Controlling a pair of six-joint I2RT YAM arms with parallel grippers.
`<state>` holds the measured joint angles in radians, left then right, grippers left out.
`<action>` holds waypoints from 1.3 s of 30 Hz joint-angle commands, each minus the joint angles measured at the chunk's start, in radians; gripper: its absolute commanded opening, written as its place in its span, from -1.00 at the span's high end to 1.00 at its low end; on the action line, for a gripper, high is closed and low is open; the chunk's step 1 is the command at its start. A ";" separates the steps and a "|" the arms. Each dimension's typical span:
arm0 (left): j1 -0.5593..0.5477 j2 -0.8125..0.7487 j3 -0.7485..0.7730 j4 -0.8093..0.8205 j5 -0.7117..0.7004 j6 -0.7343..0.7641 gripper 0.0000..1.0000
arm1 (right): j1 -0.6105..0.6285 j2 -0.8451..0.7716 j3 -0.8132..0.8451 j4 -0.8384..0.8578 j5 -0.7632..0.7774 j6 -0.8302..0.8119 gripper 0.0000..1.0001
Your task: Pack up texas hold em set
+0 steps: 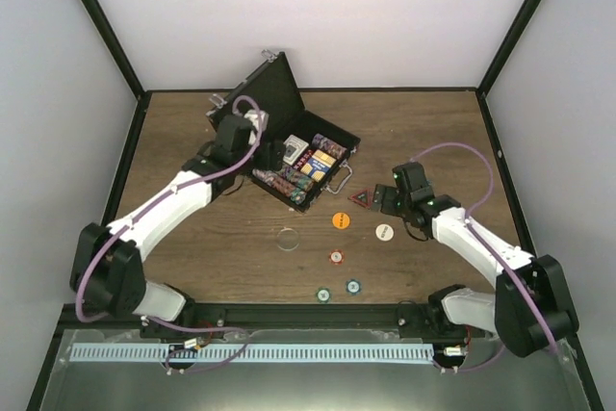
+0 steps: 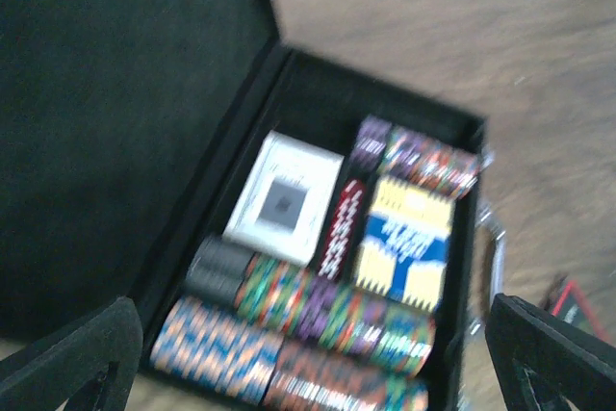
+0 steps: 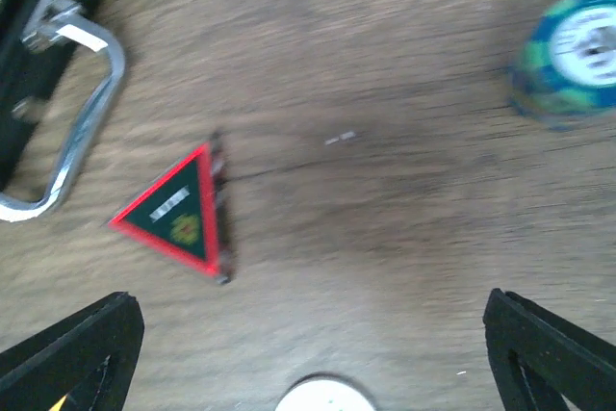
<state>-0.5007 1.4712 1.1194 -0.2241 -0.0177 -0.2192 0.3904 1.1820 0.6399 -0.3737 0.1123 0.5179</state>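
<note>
While overhead shows loose chips [image 1: 336, 257], left wrist shows the briefcase [image 2: 318, 93].

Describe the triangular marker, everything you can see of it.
The triangular marker has a dark green face, a red border, a white strip and a small gold emblem. It lies flat on the wooden table, just clear of the silver case handle. Nothing touches it; the open right gripper hovers near it.
</note>
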 commanded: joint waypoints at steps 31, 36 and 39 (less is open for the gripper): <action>0.134 -0.388 -0.280 -0.192 -0.055 -0.072 -1.00 | -0.314 0.572 0.394 -0.148 0.064 -0.139 -0.67; 0.138 -0.388 -0.293 -0.179 -0.057 -0.068 -1.00 | -0.315 0.605 0.395 -0.151 0.058 -0.142 -0.56; 0.140 -0.385 -0.293 -0.173 -0.051 -0.071 -1.00 | -0.318 0.607 0.381 -0.149 0.060 -0.142 -0.52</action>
<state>-0.3679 1.0924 0.8352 -0.4133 -0.0677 -0.3023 0.0868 1.7576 1.0153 -0.4953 0.1600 0.3847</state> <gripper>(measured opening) 0.998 0.773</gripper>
